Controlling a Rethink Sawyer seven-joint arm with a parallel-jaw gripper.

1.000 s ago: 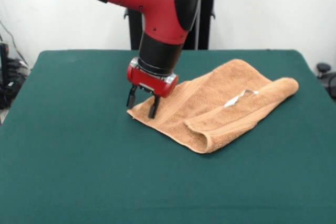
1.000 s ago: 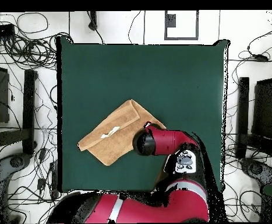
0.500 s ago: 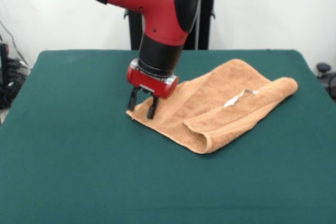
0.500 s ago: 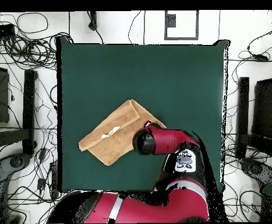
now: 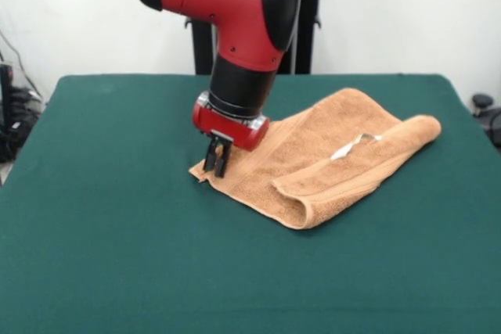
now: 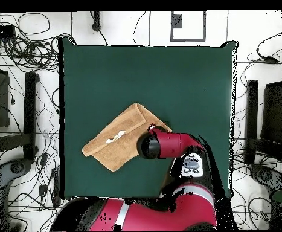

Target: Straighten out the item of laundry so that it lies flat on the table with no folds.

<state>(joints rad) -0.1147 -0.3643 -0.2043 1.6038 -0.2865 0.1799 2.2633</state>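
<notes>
The orange-tan towel (image 5: pixel 329 154) lies folded over itself on the dark green table (image 5: pixel 117 256), with a thick fold along its near edge and a small white label (image 5: pixel 351 146) on top. My gripper (image 5: pixel 215 160) stands at the towel's left corner, its fingers shut on that corner of the cloth, low at the table. In the overhead view the towel (image 6: pixel 116 145) lies left of centre, and the arm's wrist (image 6: pixel 149 146) hides the gripper and the towel's right corner.
The robot's pedestal (image 5: pixel 297 29) stands behind the table's far edge. In the overhead view cables and equipment lie on the floor around the table (image 6: pixel 185 84).
My gripper's fingers have closed together on the towel's left corner. The towel's far right end has shifted slightly toward the gripper.
</notes>
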